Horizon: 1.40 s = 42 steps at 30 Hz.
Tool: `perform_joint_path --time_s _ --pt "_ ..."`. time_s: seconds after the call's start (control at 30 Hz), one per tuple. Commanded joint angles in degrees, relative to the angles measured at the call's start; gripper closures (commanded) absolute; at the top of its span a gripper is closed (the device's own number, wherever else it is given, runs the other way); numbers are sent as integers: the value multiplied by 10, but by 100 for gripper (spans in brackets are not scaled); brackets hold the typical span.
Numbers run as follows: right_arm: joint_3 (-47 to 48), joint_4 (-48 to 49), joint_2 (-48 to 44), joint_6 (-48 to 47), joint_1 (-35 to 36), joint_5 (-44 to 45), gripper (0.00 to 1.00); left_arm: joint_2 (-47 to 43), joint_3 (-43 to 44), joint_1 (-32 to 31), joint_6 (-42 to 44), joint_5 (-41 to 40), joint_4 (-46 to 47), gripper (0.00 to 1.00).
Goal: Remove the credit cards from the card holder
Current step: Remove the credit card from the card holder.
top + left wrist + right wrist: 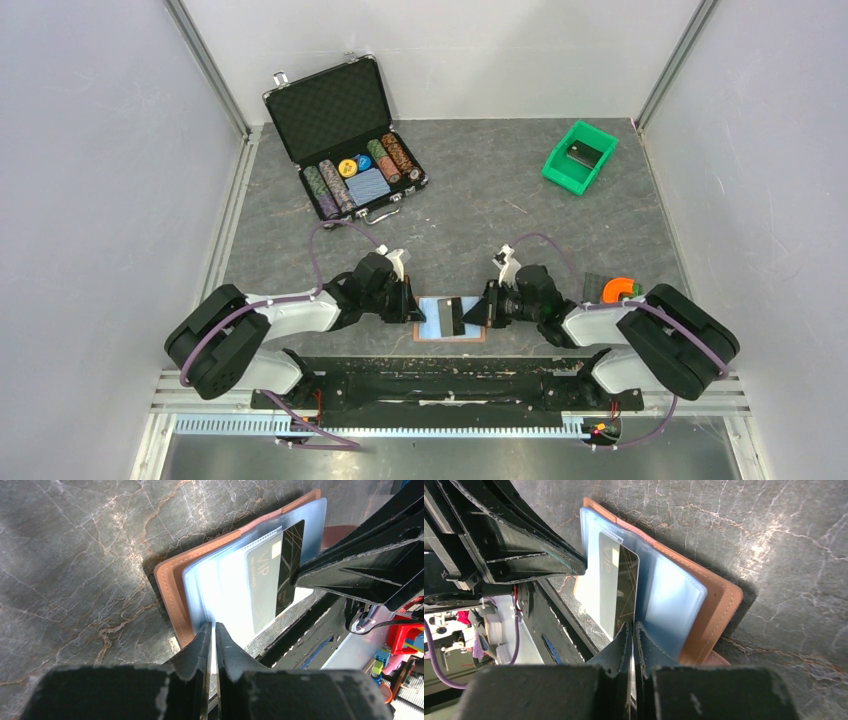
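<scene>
The brown card holder (477, 337) lies open near the table's front edge, its light blue lining and clear sleeves facing up. A dark grey credit card (452, 316) sticks halfway out of a sleeve. In the left wrist view my left gripper (212, 626) is shut on the near edge of a sleeve of the holder (172, 587), and the card (290, 545) shows its dark end. In the right wrist view my right gripper (632, 625) is shut on the bare edge of the card (626, 582), over the holder (719, 600). In the top view the grippers, left (413, 306) and right (487, 311), flank the holder.
An open black case with poker chips (345, 140) stands at the back left. A green bin (580, 157) holding a dark block is at the back right. An orange object (620, 289) sits by the right arm. The black base rail (440, 375) runs just in front of the holder.
</scene>
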Motion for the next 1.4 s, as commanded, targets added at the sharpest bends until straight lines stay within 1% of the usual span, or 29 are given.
perform_joint_path --time_s 0.0,0.17,0.27,0.43,0.5,0.57,0.73,0.87,0.97,1.1,1.23,1.37 --pt "17 -49 -38 -22 -9 18 100 5 -9 -2 10 -10 -63 85" --pt "32 -135 -111 -40 -24 53 100 -24 4 -2 10 1 -80 81" --pt "35 -163 -142 -60 -35 60 100 -43 18 -2 7 7 -98 76" --pt "47 -201 -175 -86 -59 27 100 -87 46 -2 -8 41 -103 57" --pt "61 -224 -192 -111 -64 17 100 -112 61 -2 -10 44 -111 44" --pt "78 -245 -204 -138 -72 -2 100 -131 84 -2 1 41 -128 37" --pt "118 -266 -217 -171 -84 -82 100 -153 137 -1 59 23 -193 27" --pt "134 -268 -218 -184 -83 -158 100 -152 184 -2 99 20 -253 24" --pt "134 -262 -228 -187 -84 -205 100 -155 209 -2 116 28 -271 23" --pt "126 -228 -241 -165 -83 -269 100 -155 229 -2 132 50 -274 22" --pt "112 -177 -248 -129 -83 -312 100 -138 240 -2 146 96 -270 23" --pt "107 -174 -243 -125 -82 -320 100 -120 242 -2 143 160 -248 24"
